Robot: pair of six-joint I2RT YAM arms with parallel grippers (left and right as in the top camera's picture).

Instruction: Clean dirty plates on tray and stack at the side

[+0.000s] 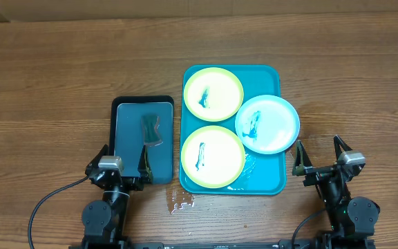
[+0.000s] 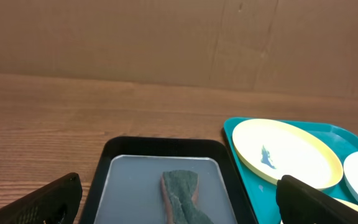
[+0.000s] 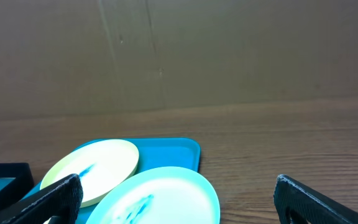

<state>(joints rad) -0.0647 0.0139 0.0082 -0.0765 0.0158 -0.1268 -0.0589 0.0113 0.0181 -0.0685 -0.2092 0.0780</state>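
The teal tray [image 1: 264,176] lies mid-table and holds three plates, each with a dark teal smear. One yellow-green plate [image 1: 213,93] is at the far end and another [image 1: 212,156] at the near end. The light blue plate [image 1: 267,124] overhangs the tray's right rim. My left gripper [image 1: 124,158] stands open over the near end of a black tray, holding nothing. My right gripper [image 1: 318,153] stands open and empty over bare table, right of the teal tray. In the right wrist view the light blue plate [image 3: 160,199] lies just ahead, between the open fingers.
The black tray [image 1: 130,131] with a grey-blue inside sits left of the teal tray, with a green sponge [image 1: 150,130] lying in it. A small wet patch [image 1: 182,200] marks the table near the teal tray's front left corner. A brown wall stands behind the table.
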